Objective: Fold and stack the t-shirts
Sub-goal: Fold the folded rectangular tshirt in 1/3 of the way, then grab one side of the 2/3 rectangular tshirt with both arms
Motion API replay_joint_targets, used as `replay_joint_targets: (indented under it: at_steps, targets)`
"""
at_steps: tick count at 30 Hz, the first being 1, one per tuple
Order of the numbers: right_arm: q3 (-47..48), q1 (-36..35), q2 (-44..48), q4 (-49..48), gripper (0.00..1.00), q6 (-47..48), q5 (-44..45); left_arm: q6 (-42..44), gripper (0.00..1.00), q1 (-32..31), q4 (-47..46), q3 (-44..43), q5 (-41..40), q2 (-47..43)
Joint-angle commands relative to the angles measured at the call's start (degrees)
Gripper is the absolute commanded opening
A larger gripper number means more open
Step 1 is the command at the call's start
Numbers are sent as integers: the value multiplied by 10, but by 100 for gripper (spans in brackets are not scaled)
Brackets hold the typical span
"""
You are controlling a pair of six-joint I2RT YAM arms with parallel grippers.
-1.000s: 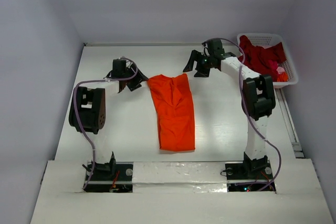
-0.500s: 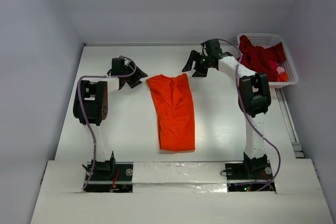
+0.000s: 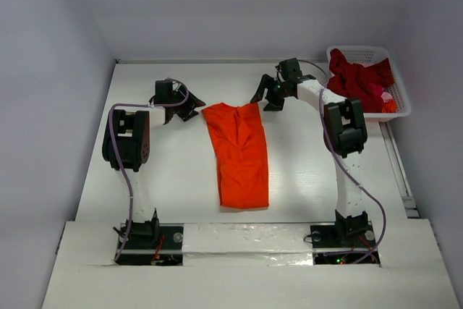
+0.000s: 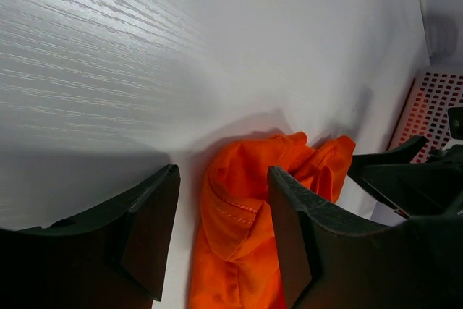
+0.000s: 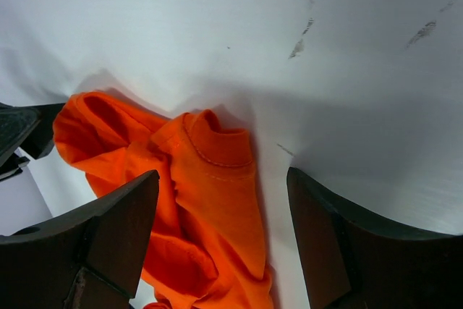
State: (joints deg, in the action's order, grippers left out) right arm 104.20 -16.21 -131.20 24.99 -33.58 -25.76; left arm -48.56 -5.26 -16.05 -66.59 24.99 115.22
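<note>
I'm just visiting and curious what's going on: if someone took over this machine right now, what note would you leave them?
Left gripper: open, empty, beside the orange t-shirt, at its far left corner.
Right gripper: open, empty, by its far right corner.
Done: orange t-shirt on the table, folded into a long strip.
Dark red t-shirts bunched in the white basket, far right.
Left: probably fold the orange one shorter, then fold and stack the rest.

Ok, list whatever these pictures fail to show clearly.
Dark crimson cloth shirts heaped in the white plastic lattice basket: top view, overlapping, count unclear.
Bright orange-red cloth shirt: both wrist views, lower part cut off by the bottom edge.
Basket, left wrist view: only a corner at the right edge.
</note>
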Motion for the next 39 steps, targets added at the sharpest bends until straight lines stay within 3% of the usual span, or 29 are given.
replay_joint_targets:
  at_steps: [1, 12, 21, 39]
  targets:
    - [21, -2, -3, -30, 77, -20, -21, -5, 48, 1, -6, -9, 13, -18]
    - [47, -2, -29, -35, 67, -46, -69, -15, 47, 1, 1, -21, 21, -21]
    - [49, -2, -35, -34, 66, -64, -79, -16, 46, 1, 28, -47, 22, -25]
    - [71, -8, -43, 2, 44, -64, -69, -11, 46, 1, 48, -68, 21, -37]
